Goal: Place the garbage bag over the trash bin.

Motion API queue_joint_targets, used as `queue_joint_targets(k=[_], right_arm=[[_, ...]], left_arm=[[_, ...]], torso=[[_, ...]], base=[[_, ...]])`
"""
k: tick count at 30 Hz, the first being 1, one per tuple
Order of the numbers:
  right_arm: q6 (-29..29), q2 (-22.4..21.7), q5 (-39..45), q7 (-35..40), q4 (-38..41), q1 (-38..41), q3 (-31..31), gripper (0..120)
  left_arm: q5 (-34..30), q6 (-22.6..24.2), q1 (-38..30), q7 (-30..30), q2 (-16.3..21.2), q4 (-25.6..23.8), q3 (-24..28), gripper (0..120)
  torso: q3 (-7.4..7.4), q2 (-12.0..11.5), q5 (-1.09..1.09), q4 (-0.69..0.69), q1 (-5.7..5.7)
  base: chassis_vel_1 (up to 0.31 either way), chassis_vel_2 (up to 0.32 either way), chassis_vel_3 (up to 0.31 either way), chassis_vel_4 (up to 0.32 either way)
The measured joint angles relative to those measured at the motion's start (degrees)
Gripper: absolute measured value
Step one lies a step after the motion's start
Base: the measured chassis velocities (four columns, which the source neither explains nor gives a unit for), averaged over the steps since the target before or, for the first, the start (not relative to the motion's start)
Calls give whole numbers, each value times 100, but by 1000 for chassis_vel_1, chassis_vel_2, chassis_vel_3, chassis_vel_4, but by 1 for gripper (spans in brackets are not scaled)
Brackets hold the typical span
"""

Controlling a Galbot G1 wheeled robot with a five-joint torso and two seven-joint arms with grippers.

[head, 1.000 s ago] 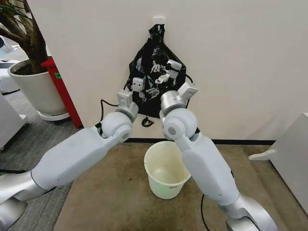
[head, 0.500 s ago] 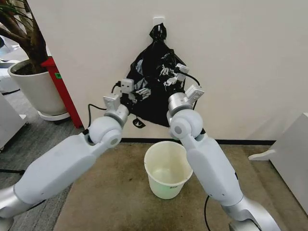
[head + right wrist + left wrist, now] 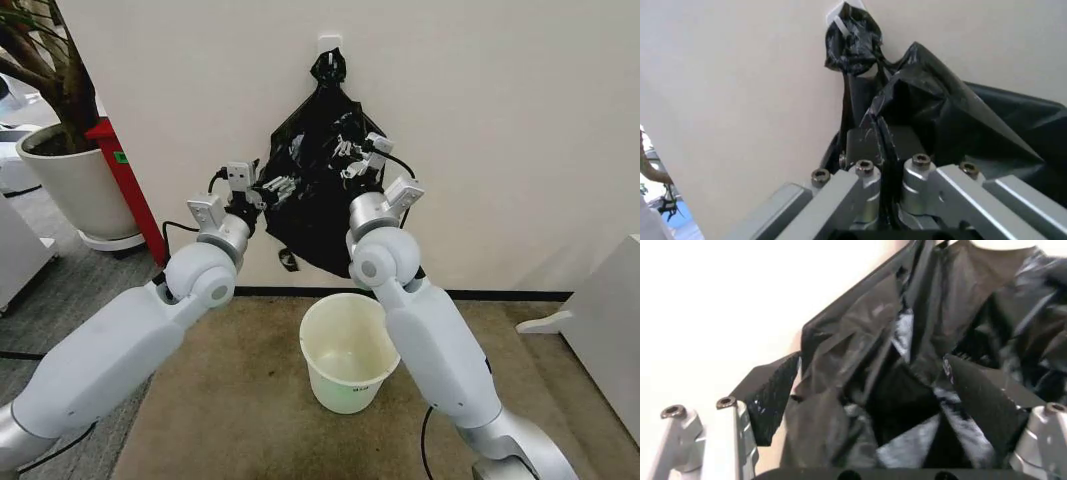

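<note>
Right gripper pinches the bag point(image 3: 315, 190) hanging on the wall, left gripper point(image 3: 272, 186) open around its left edge above the bin point(image 3: 347, 352).

Left gripper point(image 3: 272, 186) has moved further out toward robot's left and slightly up since half second ago; left arm's round elbow joint shifted same way, a little further from right arm. Thin glossy crinkled black plastic garbage bag point(image 3: 318, 205), hanging on wall, left edge hanging free between left gripper's open fingers. A second ago both grippers sat closer together on bag. Right gripper point(image 3: 352, 155) went down earlier in that second.
</note>
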Motion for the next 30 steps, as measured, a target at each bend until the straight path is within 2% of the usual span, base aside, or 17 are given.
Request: queue_joint_targets(k=[9, 19, 23, 25, 26, 30], right_arm=[[-99, 28, 20, 20, 428, -56, -101, 0], [-130, 92, 39, 29, 455, 97, -256, 0], [-159, 139, 52, 30, 535, 116, -358, 0], [-162, 138, 55, 30, 544, 116, -363, 0], [-170, 125, 63, 26, 571, 118, -387, 0], [-171, 84, 81, 20, 619, 118, -410, 0]], left_arm=[[149, 19, -16, -18, -148, 317, 161, 84], [174, 59, -167, -28, -192, 347, 480, 84], [186, 63, -487, -47, -267, 550, 925, 84], [186, 64, -523, -55, -281, 568, 971, 84], [186, 76, -691, -87, -355, 672, 1174, 84], [186, 106, -969, -128, -514, 912, 1430, 84]], torso=[[0, 0, 0, 0, 0], [0, -1, 0, 0, 0], [0, -1, 0, 1, 0], [0, -1, 0, 1, 0], [0, -1, 0, 0, 0], [0, -1, 1, -1, 0]], base=[[0, 0, 0, 0], [0, 0, 0, 0], [0, 0, 0, 0], [0, 0, 0, 0], [0, 0, 0, 0], [0, 0, 0, 0]])
